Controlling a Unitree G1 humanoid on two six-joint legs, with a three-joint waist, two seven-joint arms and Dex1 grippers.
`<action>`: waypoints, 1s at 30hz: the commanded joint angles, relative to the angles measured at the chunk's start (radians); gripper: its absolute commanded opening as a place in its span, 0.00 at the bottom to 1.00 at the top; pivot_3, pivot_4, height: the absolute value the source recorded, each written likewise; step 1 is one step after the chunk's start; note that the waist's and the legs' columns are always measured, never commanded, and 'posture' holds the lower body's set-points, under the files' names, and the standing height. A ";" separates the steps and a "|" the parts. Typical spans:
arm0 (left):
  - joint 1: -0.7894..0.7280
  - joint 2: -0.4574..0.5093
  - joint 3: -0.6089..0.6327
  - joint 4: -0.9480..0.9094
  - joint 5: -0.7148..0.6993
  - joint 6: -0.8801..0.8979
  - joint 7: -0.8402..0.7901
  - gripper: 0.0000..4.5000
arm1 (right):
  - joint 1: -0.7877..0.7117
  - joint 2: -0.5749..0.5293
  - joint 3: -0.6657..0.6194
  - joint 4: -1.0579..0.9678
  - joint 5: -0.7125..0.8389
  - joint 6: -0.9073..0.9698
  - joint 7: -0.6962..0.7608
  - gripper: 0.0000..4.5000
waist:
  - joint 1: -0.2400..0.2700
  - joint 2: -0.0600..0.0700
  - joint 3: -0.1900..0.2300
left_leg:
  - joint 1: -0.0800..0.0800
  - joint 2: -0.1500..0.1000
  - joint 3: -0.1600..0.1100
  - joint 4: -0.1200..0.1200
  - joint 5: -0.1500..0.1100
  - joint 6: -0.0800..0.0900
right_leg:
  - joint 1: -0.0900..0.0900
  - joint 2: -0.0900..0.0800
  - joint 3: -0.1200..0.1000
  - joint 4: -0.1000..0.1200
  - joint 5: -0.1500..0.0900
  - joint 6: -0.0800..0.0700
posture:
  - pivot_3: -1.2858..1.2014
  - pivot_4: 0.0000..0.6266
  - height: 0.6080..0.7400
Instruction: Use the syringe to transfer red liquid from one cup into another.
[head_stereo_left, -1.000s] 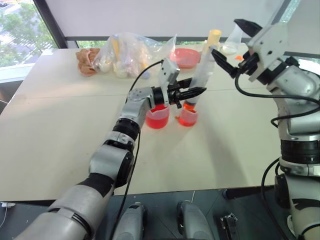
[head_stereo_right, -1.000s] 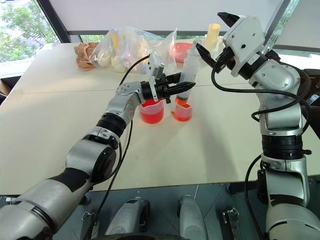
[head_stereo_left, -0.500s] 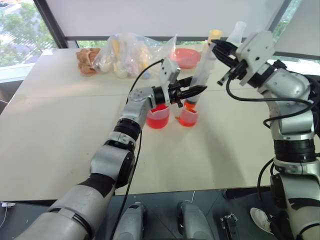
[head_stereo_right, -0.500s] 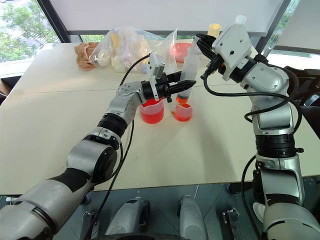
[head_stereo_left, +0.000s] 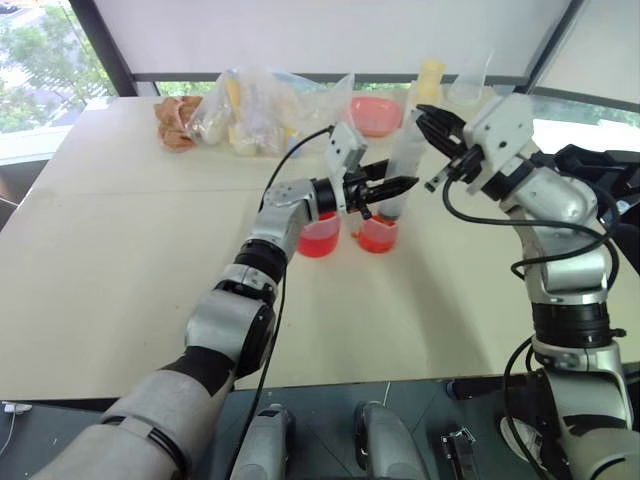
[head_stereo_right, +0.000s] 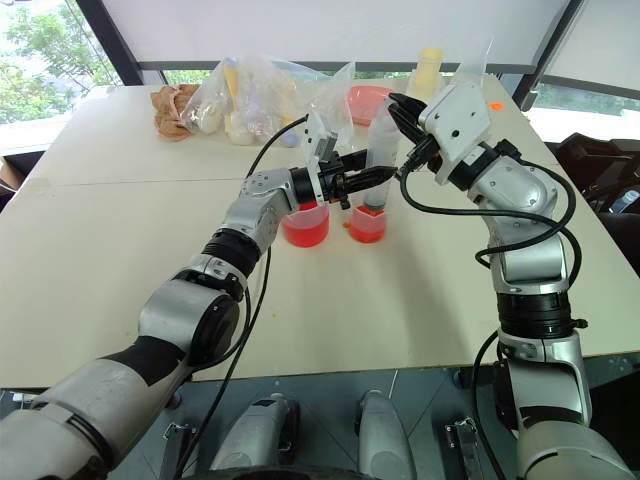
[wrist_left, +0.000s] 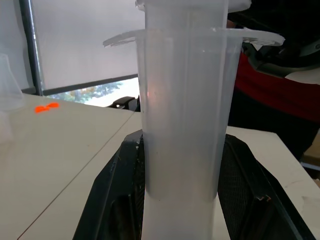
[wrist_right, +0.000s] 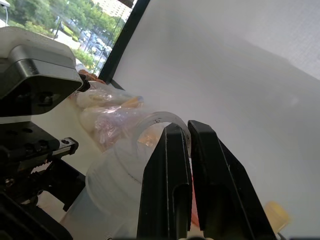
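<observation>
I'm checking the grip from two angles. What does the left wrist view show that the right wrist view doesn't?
Left wrist view alone: the left tool shut around the syringe's barrel, below its flange. Right wrist view alone: the right tool shut, its fingers against the plunger's round top, with the plastic bag behind. Both share the syringe.
</observation>
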 joint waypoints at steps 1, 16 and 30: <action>-0.110 -0.015 0.061 -0.072 -0.053 -0.047 0.044 0.32 | 0.057 0.022 0.089 -0.037 -0.004 0.014 0.048 0.01 | 0.000 0.000 0.000 | 0.000 0.000 0.000 0.000 0.000 0.000 | 0.000 0.000 0.000 0.000 0.000 0.000 | 0.52 0.24 1.00; -0.098 0.007 0.021 -0.172 -0.029 0.070 0.022 0.32 | 0.155 -0.079 -0.230 -0.192 0.163 0.196 -0.025 0.87 | 0.013 0.000 0.000 | -0.001 0.000 -0.001 0.000 0.000 0.000 | 0.000 0.000 0.000 0.000 0.000 0.000 | 0.52 0.24 1.00; -0.460 0.340 0.210 -0.141 -0.118 0.913 0.567 0.32 | 0.273 -0.297 -0.264 -0.372 0.478 0.459 0.200 0.87 | -0.016 -0.001 0.002 | 0.001 0.002 -0.002 0.000 -0.001 0.002 | 0.000 0.003 0.001 0.000 0.000 0.000 | 0.52 0.24 1.00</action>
